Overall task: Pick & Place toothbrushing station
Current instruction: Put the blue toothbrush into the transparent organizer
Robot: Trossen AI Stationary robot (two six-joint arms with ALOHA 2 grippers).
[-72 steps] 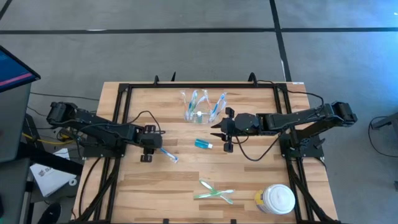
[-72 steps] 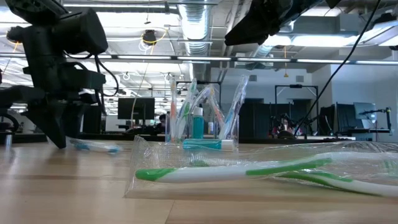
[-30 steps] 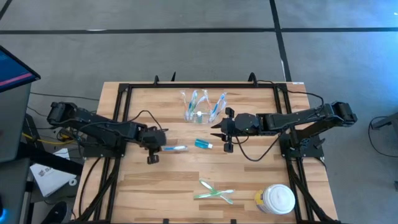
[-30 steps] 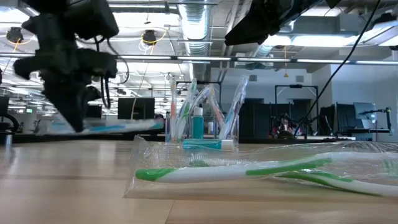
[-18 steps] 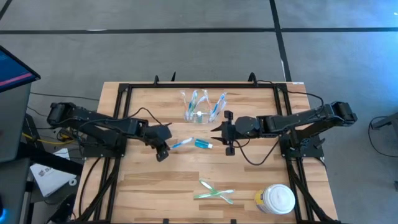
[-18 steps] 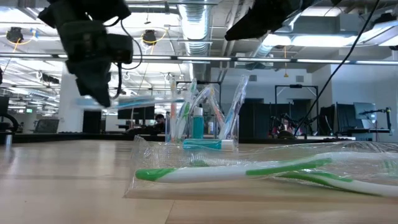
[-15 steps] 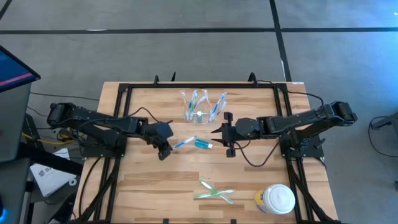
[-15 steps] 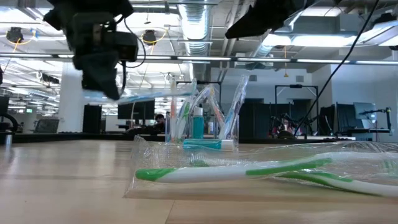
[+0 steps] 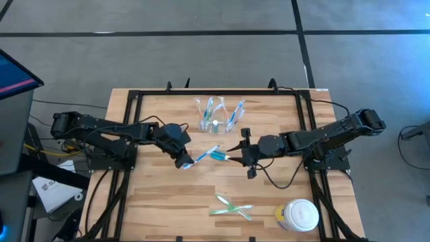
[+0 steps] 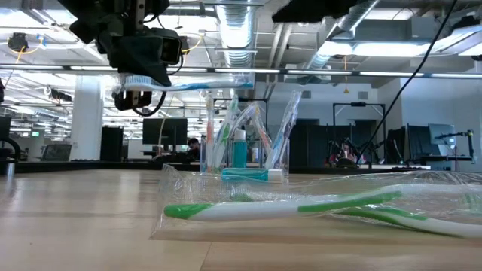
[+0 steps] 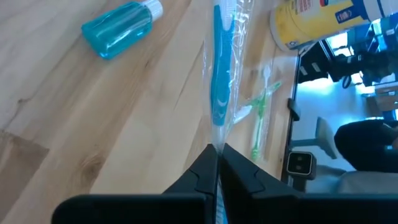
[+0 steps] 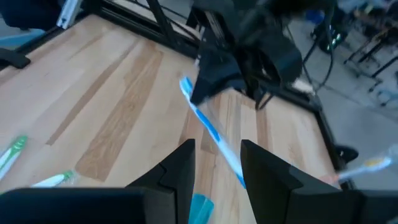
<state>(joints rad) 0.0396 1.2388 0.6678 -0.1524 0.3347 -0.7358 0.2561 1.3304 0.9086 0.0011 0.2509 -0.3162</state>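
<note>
Above mid-table, left gripper point(image 9: 183, 160) was clenched on a thin translucent blue toothbrush in clear wrap point(image 9: 207, 154), lifted clear of the wood. Right gripper point(image 9: 240, 156) hovered with fingers parted, just beside a small teal tube point(image 9: 220, 156). Clear plastic holder point(image 9: 216, 115) stood behind.

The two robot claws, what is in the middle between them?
Between the left gripper and the right gripper lie the wrapped blue toothbrush, which the left one holds, and the teal tube on the table. The high view shows it.
</note>
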